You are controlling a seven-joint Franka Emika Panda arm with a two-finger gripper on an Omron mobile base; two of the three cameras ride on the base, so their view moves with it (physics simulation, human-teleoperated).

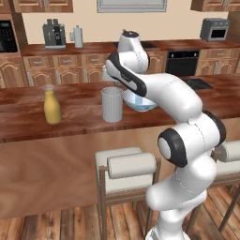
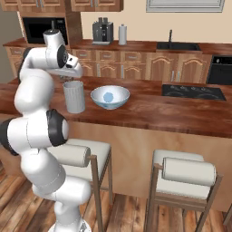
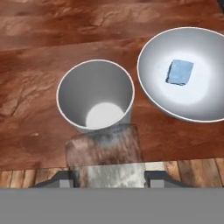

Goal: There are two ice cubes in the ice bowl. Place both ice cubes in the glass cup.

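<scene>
So the gripper [image 3: 107, 175] sits right above the near rim of the cup [image 3: 96, 94], and there's a see-through blurry block pinched between its tips, which I'm pretty sure is one of the ice cubes [image 3: 105, 153]; the jaws stand only as far apart as that cube is wide. The cup looks bare inside from the hand view, just a pale bottom. The other ice cube [image 3: 179, 72] lies alone near the middle of the bowl [image 3: 151, 94], which stands just beside the cup on the wooden counter [image 3: 35, 109], not touching as far as I can tell. From the base views the cup [image 2: 74, 96] and bowl [image 2: 110, 97] sit side by side, and a yellow bottle [image 1: 52, 106] stands well off to the cup's other side. Handling-wise I'd guess these cubes are light, hard and slick, so a grip square across two flat faces is the way to go, since pinching at a corner would likely squirt one out. The cube left in the bowl rests on a curved floor, so it could skate away if nudged. The cup is tall and straight, so bumping the rim might tip it. No brands or readable writing anywhere.
</scene>
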